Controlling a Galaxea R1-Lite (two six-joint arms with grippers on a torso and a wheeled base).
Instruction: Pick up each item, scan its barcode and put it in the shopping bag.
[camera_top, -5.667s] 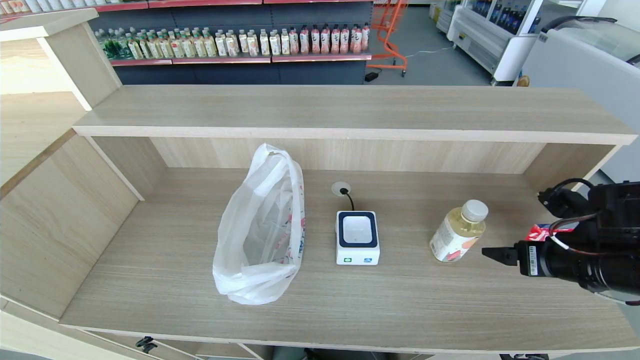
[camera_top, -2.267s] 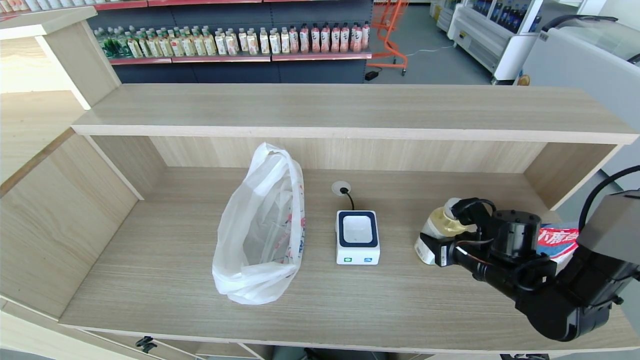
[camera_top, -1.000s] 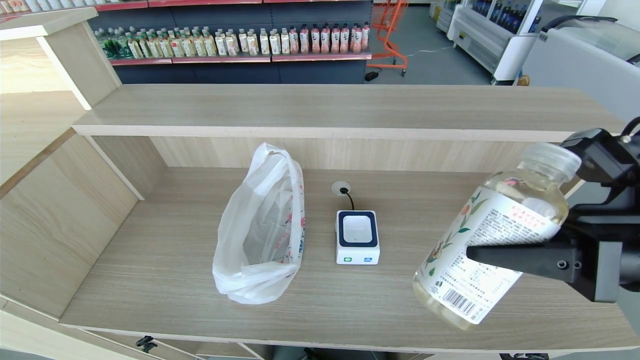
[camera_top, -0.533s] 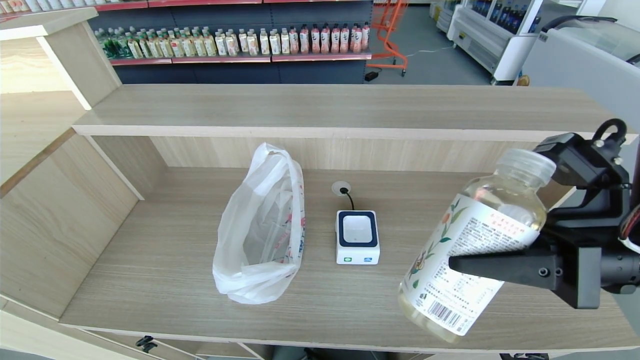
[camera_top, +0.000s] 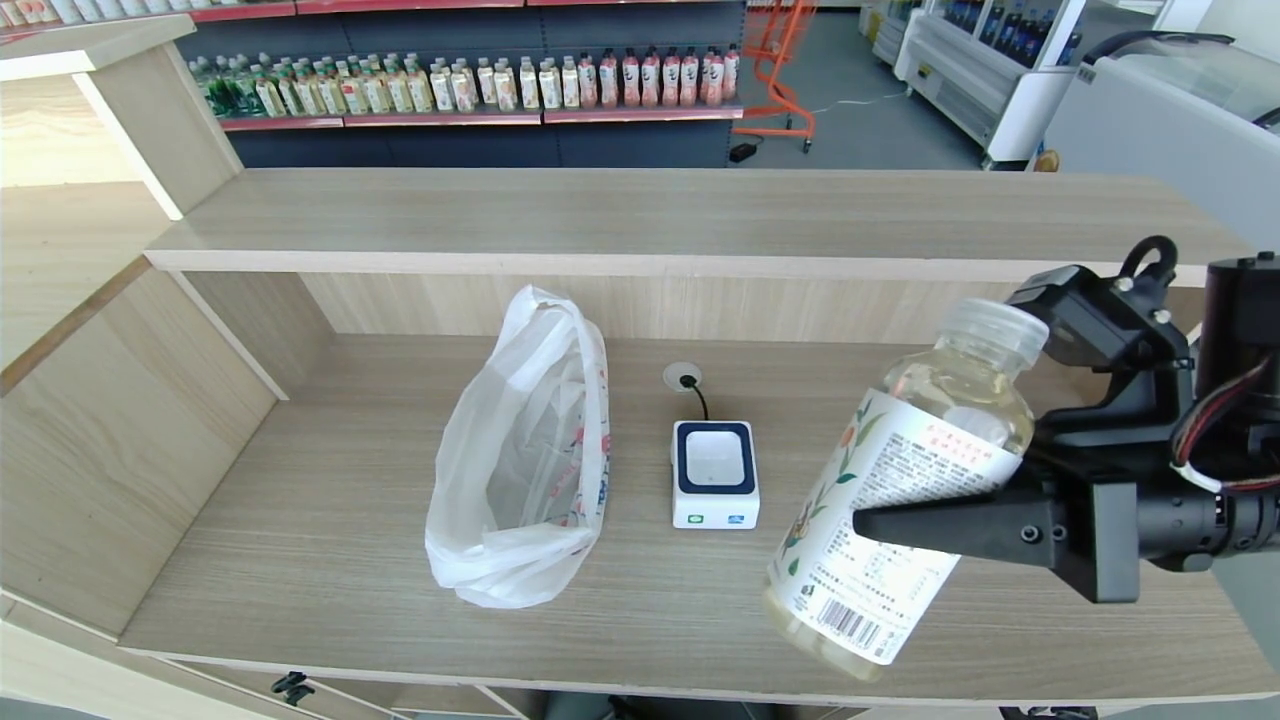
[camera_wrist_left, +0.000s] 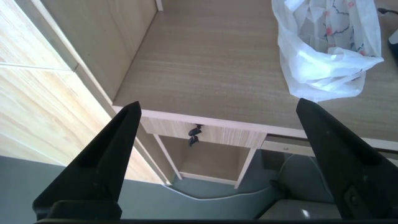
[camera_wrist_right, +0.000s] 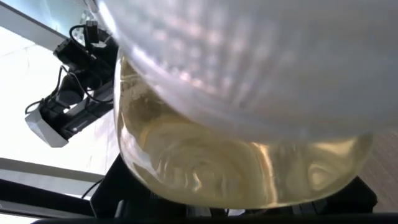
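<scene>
A clear bottle (camera_top: 900, 490) of pale yellow drink with a white cap and a printed label hangs tilted above the right part of the counter, its barcode near the low end. My right gripper (camera_top: 900, 505) is shut on its middle, one black finger (camera_top: 960, 527) across the label. Up close, the bottle (camera_wrist_right: 249, 124) shows in the right wrist view. The white and blue scanner (camera_top: 714, 472) lies flat to the bottle's left. Further left lies the white shopping bag (camera_top: 525, 450), mouth open. My left gripper (camera_wrist_left: 214, 168) stands open off the counter's front left edge, the bag (camera_wrist_left: 329, 50) beyond it.
The wooden counter (camera_top: 320, 540) has side walls and a raised ledge (camera_top: 660, 225) at the back. The scanner's cable runs into a grommet hole (camera_top: 682, 377). A small black handle (camera_wrist_left: 196, 134) hangs under the front edge. Bare counter lies between bag and left wall.
My right gripper shut on the standing bottle and lifted it. Over the last second it has carried the tilted bottle left and lower, nearer the scanner. Bag and scanner have not moved.
</scene>
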